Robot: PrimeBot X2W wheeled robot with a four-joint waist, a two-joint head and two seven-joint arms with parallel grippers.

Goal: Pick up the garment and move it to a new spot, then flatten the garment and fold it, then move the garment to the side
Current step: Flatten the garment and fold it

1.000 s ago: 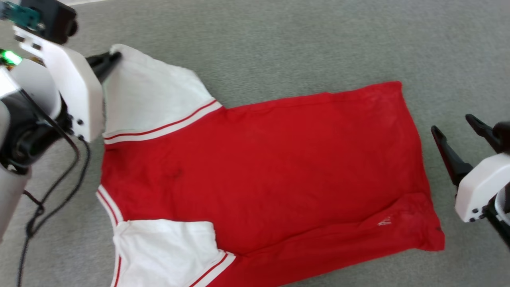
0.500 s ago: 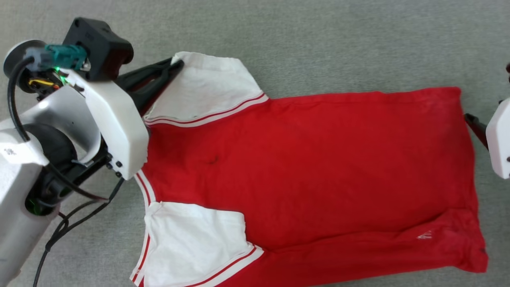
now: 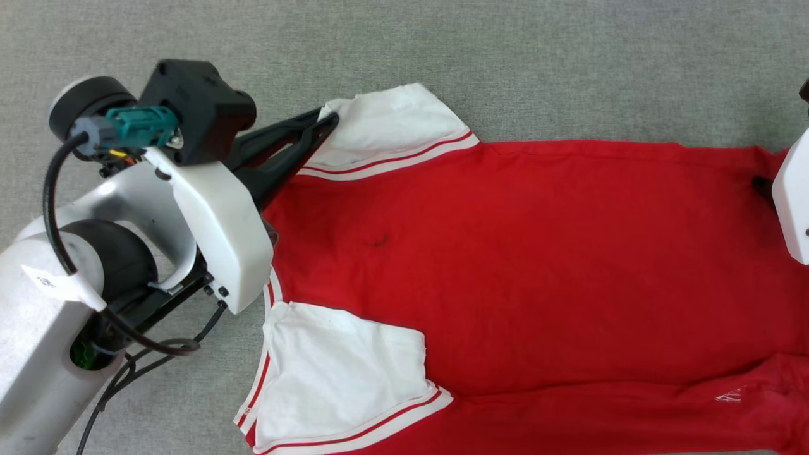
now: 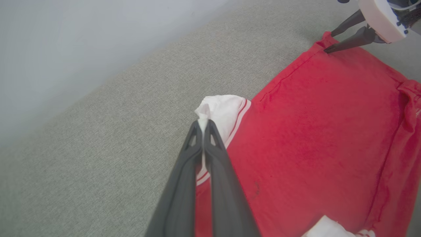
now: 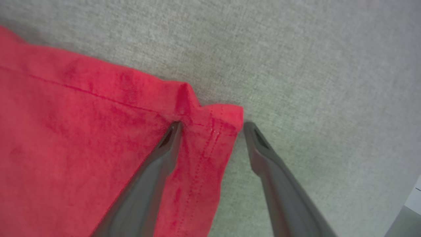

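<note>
Left gripper (image 4: 203, 122) is pinched shut on the far white sleeve (image 3: 392, 120) of the red fabric T-shirt (image 3: 505, 253); right gripper (image 5: 212, 125) gapes astride its far hem corner (image 5: 227, 113). Flattening looks nearly done; folding and setting aside remain.

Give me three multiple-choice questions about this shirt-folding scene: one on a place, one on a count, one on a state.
1. Where does the left tool pinch the red short-sleeved jersey shirt? A) tip of a white sleeve B) bottom hem C) collar
2. How many white sleeves show in the head view? A) one B) two C) three
3. How does the right tool stand? A) shut on cloth B) open astride the hem corner C) shut, empty
Answers: 1 A, white cloth is nipped between its closed fingers; 2 B, one far, one near; 3 B, its fingers flank the red corner.
</note>
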